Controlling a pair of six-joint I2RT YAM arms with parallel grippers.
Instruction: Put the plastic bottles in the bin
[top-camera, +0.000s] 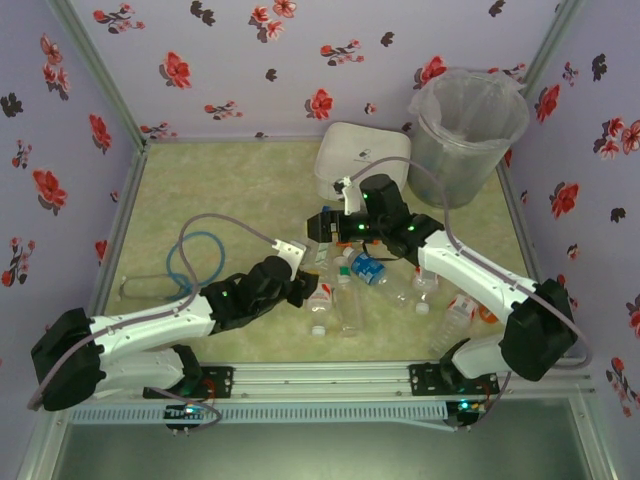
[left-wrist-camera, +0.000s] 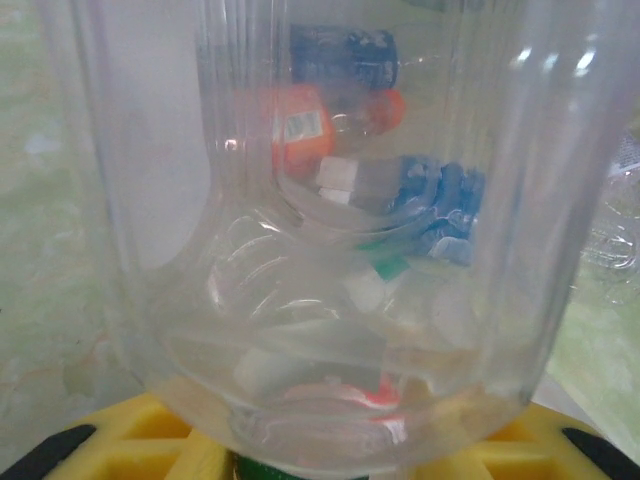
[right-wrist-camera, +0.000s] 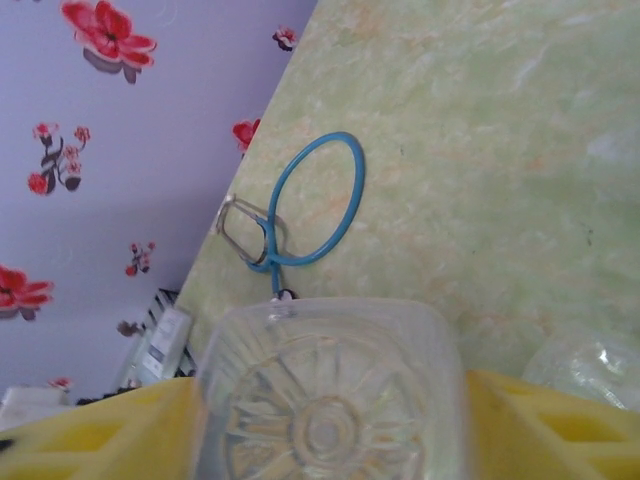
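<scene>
A clear plastic bottle (left-wrist-camera: 330, 250) looms large in the left wrist view, its green-capped neck between the yellow fingers (left-wrist-camera: 130, 445) of my left gripper (left-wrist-camera: 330, 445), which is shut on it. My left gripper (top-camera: 303, 285) sits at the left edge of a heap of several plastic bottles (top-camera: 400, 285) in the middle of the table. My right gripper (right-wrist-camera: 325, 430) is closing on another clear bottle (right-wrist-camera: 325, 400), whose square ribbed base faces the camera. It (top-camera: 325, 228) hovers just behind the heap. The bin (top-camera: 455, 160) stands at the far right.
A white lidded box (top-camera: 360, 155) stands just left of the bin, behind the right gripper. A blue stethoscope (top-camera: 195, 262) (right-wrist-camera: 310, 200) lies on the table's left side. Flowered walls close in the table on three sides.
</scene>
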